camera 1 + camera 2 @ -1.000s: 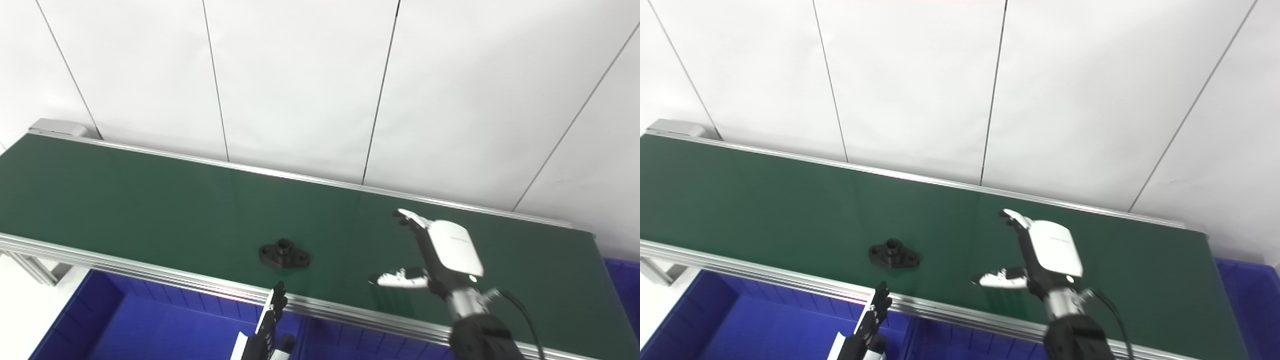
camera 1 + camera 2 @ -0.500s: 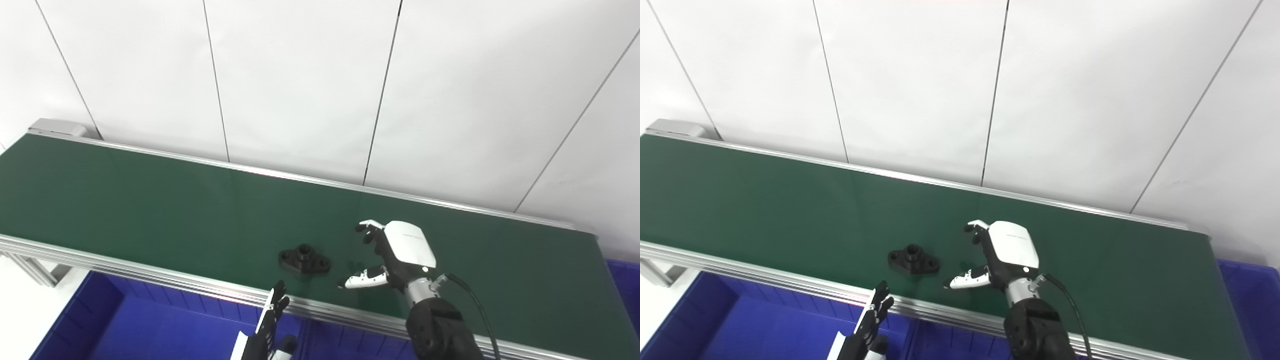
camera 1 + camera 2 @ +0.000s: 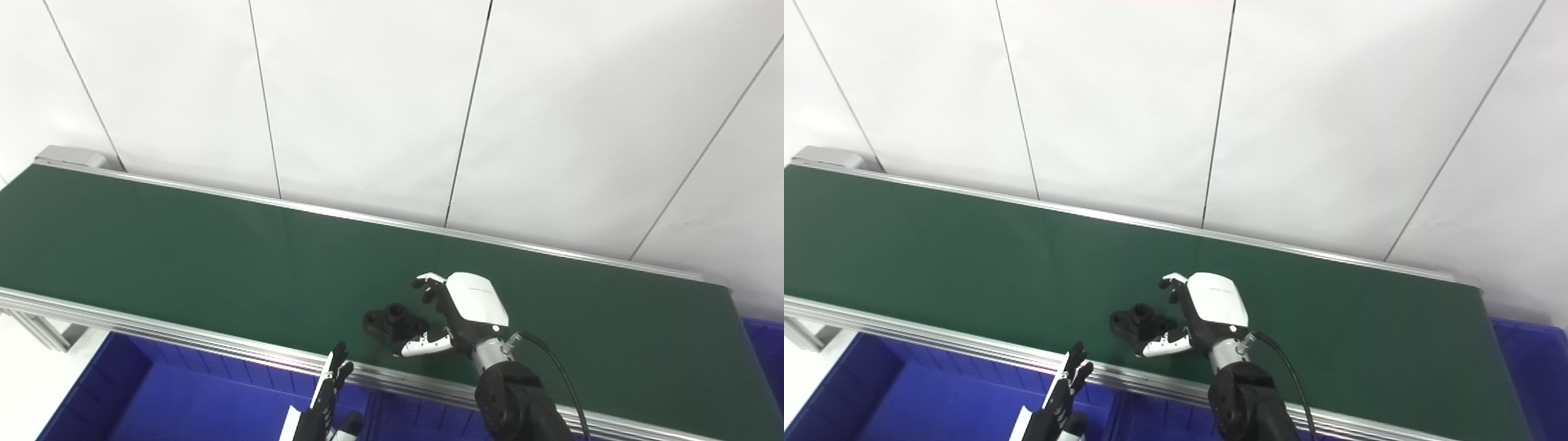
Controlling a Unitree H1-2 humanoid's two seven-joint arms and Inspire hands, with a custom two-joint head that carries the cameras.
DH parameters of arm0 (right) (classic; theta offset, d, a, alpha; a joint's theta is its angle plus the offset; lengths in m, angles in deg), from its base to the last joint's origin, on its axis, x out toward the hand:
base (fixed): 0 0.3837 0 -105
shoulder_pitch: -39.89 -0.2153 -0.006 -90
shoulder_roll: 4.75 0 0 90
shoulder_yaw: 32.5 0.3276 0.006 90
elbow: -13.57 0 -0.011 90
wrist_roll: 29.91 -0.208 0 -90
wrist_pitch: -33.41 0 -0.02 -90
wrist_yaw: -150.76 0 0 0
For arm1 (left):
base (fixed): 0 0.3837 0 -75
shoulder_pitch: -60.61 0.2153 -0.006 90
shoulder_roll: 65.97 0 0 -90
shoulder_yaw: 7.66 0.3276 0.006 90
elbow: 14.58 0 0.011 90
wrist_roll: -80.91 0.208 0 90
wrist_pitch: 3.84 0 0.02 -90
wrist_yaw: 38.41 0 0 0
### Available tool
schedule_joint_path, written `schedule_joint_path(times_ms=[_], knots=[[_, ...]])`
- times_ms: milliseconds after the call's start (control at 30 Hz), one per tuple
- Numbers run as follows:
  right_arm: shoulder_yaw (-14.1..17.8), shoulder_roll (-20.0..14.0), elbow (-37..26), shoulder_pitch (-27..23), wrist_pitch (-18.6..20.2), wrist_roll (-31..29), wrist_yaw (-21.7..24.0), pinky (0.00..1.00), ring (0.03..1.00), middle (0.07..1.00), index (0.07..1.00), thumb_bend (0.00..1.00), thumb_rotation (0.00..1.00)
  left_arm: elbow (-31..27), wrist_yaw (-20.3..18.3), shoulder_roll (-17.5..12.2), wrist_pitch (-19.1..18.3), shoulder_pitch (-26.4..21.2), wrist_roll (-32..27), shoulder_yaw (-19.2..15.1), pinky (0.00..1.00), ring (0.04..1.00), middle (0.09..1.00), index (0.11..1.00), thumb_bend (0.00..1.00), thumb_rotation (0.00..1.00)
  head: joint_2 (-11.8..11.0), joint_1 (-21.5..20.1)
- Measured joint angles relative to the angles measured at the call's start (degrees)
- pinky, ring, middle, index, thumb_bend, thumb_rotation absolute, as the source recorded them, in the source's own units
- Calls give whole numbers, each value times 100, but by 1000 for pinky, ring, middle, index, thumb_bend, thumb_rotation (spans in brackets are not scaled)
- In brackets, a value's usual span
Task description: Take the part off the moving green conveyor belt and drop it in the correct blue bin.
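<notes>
Black part (image 3: 392, 319) lies between the right robot hand (image 3: 456, 312) fingers.

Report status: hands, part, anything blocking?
Right hand open, fingers around black part on belt, not gripping. Left hand open, waiting over blue bin. Nothing blocking.

belt (image 3: 184, 245) bare left of part (image 3: 392, 320); right hand (image 3: 456, 315) crowds its right

White-backed right hand (image 3: 468, 306) with white-and-black fingers, black tips, black forearm and cable; left hand (image 3: 327, 392) black and white
</notes>
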Motion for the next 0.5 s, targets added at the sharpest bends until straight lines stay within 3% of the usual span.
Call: schedule_joint_path(times_ms=[133, 233, 300, 333, 367, 433, 500], knots=[[-89, 0, 10, 0, 32, -23, 5, 444, 557, 667, 754, 966, 350, -133, 0, 4, -2, 84, 0, 19, 965, 953, 1000, 1000, 668, 939, 79, 26], [-144, 3, 81, -6, 31, -70, -31, 393, 502, 596, 706, 910, 320, -158, 0, 6, -20, 98, 10, 22, 952, 951, 1000, 1000, 667, 939, 105, 35], [-229, -3, 287, -13, 27, -47, -239, 302, 388, 498, 638, 814, 266, -196, 0, 9, -36, 122, 11, 24, 947, 948, 1000, 1000, 671, 937, 149, 26], [-273, -14, 359, -21, 25, -1, -382, 235, 308, 417, 565, 670, 207, -226, 0, 10, -46, 138, 9, 27, 948, 950, 1000, 1000, 667, 932, 149, 26], [-333, -36, 457, -56, 23, 36, -488, 192, 258, 366, 528, 596, 175, -260, 0, 10, -51, 155, 7, 32, 951, 952, 1000, 1000, 660, 931, 176, 9], [-470, -126, 621, -131, 9, 77, -695, 143, 202, 295, 490, 530, 143, -342, -3, 11, -78, 194, 2, 44, 957, 958, 1000, 1000, 660, 932, 245, -44], [-676, -236, 668, -198, -28, 140, -854, 134, 195, 283, 485, 520, 133, -398, -22, 8, -110, 220, -64, 59, 967, 965, 1000, 1000, 678, 925, 255, -53]])
